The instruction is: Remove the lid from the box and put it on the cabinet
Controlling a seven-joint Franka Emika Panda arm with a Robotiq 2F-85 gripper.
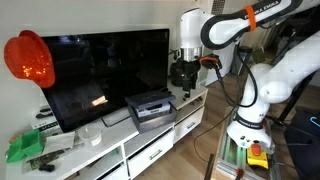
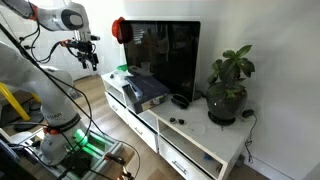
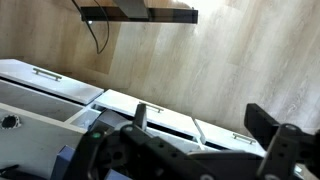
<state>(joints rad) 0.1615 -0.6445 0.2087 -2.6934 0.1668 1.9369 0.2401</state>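
The dark grey box (image 1: 157,116) stands on the white cabinet (image 1: 150,148) in front of the TV, with the flat dark lid (image 1: 148,99) lying on top of it. Both exterior views show them: box (image 2: 133,99), lid (image 2: 141,86), cabinet (image 2: 200,150). My gripper (image 1: 183,76) hangs in the air beside the box, higher than it and apart from it, and also shows in an exterior view (image 2: 86,57). In the wrist view the gripper (image 3: 200,125) is open and empty, above the white drawer fronts (image 3: 165,108). Part of the box is at the bottom left of the wrist view.
A large black TV (image 1: 105,75) stands behind the box. On the cabinet are a green container (image 1: 25,148) at one end, a potted plant (image 2: 228,88) at the other, and small dark items (image 2: 180,100). A red object (image 1: 30,58) hangs by the TV. Wooden floor (image 3: 200,55) lies in front.
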